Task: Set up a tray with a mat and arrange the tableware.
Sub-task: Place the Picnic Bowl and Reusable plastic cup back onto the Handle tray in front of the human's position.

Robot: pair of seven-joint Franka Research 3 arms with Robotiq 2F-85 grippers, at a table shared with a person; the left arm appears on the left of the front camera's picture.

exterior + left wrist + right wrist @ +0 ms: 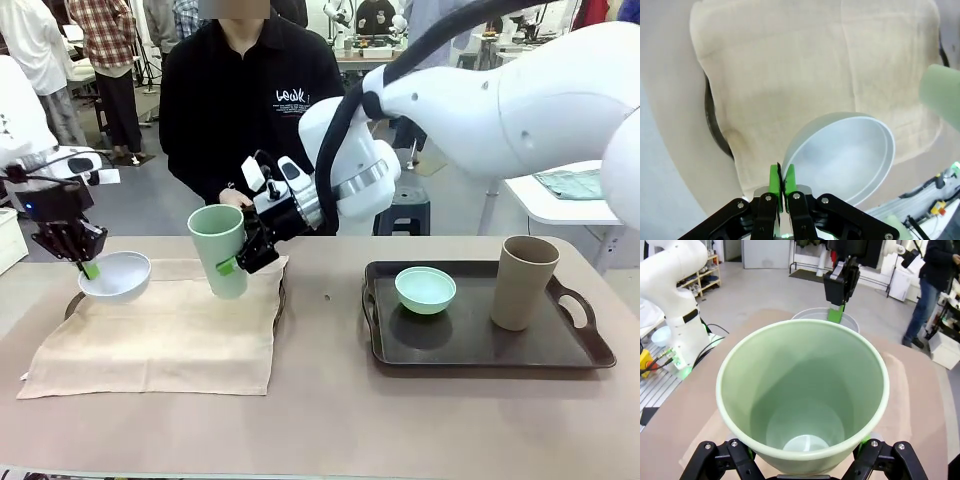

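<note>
My left gripper [88, 268] [781, 181] is shut on the rim of the white bowl [115, 276] [845, 157], which hangs tilted just above the beige mat [160, 325] [805, 75] at its far left. That mat drapes over a dark tray [278, 300] [714, 125]. My right gripper [232, 262] [805, 460] is shut on the pale green cup [220, 248] [802, 395], tilted over the mat's far right. The mint green bowl [425, 288] and the tan-brown cup [524, 282] stand on a second dark tray [480, 345] at the right.
A person in a black top [250, 100] stands at the far side, behind the green cup. A white side table [560, 200] is at the right rear. Bare tabletop [330, 420] lies in front of both trays.
</note>
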